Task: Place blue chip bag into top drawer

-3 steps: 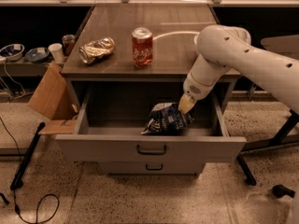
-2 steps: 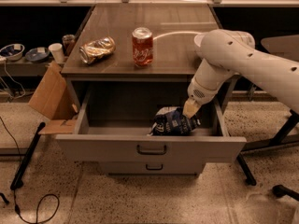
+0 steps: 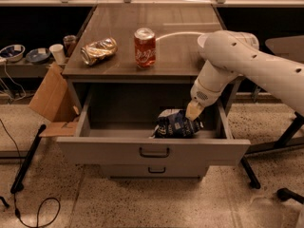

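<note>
While the top drawer (image 3: 95,148) stands pulled well out, we find the blue chip bag (image 3: 175,126) already inside it, resting on the drawer floor towards the right half and just behind the flat front. The pincer (image 3: 192,113) sits at the bag's upper right corner, touching it or very nearly so; the bag therefore lies just below and to the left of the tip, with its long axis running roughly left to right and its right end raised a little towards the pincer. We cannot tell whether the pincer is spread, pressed together or pinching the foil, since its tip meets the crumpled edge. The arm (image 3: 266,65) reaches in from the right, its white elbow bulging over the right edge of the table (image 3: 180,30), and the wrist drops steeply down into the drawer. We judge that any release and lift should go straight up, clear of the drawer's right wall.
</note>
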Tool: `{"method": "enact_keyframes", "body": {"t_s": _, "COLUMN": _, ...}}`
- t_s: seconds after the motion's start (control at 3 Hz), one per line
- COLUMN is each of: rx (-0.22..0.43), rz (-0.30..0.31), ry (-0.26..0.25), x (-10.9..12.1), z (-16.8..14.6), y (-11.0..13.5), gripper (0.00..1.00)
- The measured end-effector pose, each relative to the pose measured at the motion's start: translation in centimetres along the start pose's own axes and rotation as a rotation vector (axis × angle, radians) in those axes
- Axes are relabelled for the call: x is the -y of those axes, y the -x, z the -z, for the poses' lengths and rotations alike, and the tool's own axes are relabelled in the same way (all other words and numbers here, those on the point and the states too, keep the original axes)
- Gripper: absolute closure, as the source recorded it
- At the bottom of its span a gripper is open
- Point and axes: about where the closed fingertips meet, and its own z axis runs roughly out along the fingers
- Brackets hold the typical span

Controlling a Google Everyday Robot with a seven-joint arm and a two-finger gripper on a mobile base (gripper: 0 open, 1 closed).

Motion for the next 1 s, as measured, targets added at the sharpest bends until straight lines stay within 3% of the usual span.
{"method": "enact_keyframes", "body": {"t_s": 1.0, "rx": 0.009, "rz": -0.009, "ry": 0.008, "x": -0.03, "z": -0.1, "y": 0.06, "gripper": 0.07}}
